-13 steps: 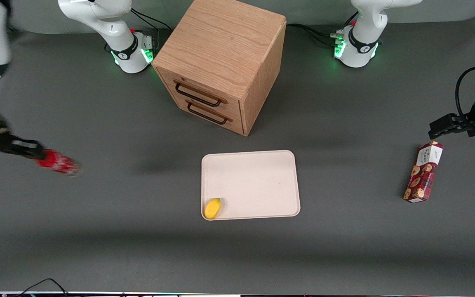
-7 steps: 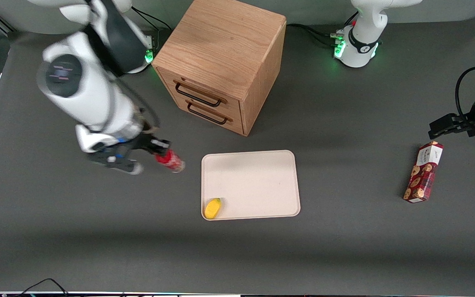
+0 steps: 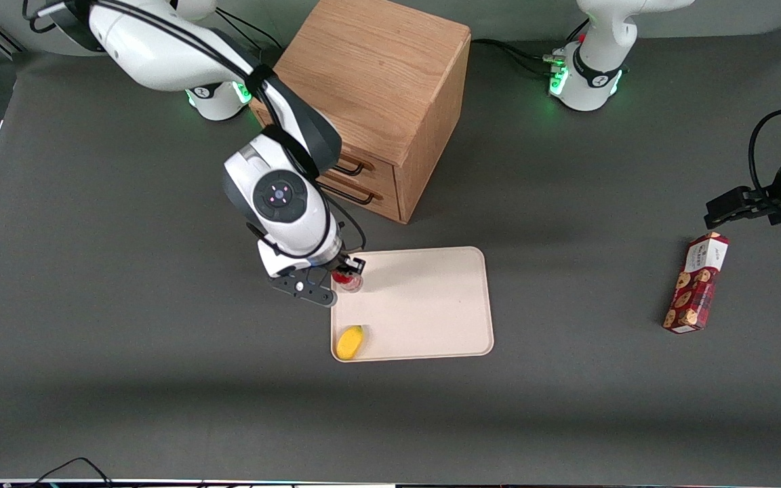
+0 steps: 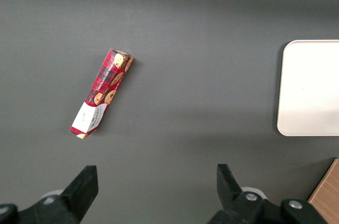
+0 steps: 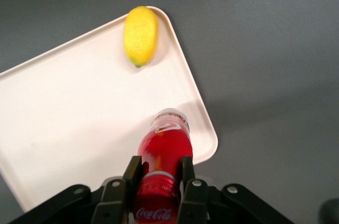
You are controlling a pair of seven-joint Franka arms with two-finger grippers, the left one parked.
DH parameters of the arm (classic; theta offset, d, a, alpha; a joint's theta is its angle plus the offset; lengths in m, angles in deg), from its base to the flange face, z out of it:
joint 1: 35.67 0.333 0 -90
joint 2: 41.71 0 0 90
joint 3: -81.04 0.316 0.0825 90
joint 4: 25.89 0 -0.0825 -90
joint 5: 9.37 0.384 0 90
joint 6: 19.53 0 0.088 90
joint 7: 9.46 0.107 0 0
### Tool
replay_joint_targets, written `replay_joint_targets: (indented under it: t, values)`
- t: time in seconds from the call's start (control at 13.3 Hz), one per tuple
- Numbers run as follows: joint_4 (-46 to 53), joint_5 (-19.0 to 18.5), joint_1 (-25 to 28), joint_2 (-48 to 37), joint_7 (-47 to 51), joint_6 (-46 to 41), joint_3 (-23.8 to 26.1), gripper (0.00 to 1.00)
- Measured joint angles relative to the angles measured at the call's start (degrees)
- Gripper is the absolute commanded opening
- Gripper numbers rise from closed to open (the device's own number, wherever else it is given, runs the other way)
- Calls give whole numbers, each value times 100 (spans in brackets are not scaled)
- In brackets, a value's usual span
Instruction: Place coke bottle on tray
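Note:
My right gripper [image 3: 345,270] is shut on the coke bottle [image 3: 348,279], a slim red bottle with a red cap. It holds the bottle upright over the corner of the cream tray [image 3: 431,298] that lies nearest the drawer cabinet and the working arm's end. In the right wrist view the fingers [image 5: 133,172] clamp the bottle [image 5: 165,152] at its neck, and its clear base hangs just inside the tray's [image 5: 63,113] rim. I cannot tell whether the base touches the tray.
A yellow lemon [image 3: 350,341] lies in the tray's corner nearest the front camera, also in the right wrist view [image 5: 141,35]. A wooden drawer cabinet [image 3: 370,102] stands farther from the camera than the tray. A red cookie box [image 3: 696,282] lies toward the parked arm's end.
My right arm has swung in from the working arm's end of the table, carrying the coke bottle across to the tray's corner. The bottle has stayed about upright.

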Motion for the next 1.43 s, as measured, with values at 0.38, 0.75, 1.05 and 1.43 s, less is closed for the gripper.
replay_joint_targets:
  t: [0.38, 0.75, 1.05, 1.43]
  values:
    - [-69, -106, 2, 269, -118, 238, -1, 100]
    - [-183, -218, 6, -62, -804, 247, -31, 100]
    - [-993, 156, -141, -1659, -2417, -151, -913, 100]
    - [-1918, 622, -1315, -3114, -5498, -683, -2140, 100]
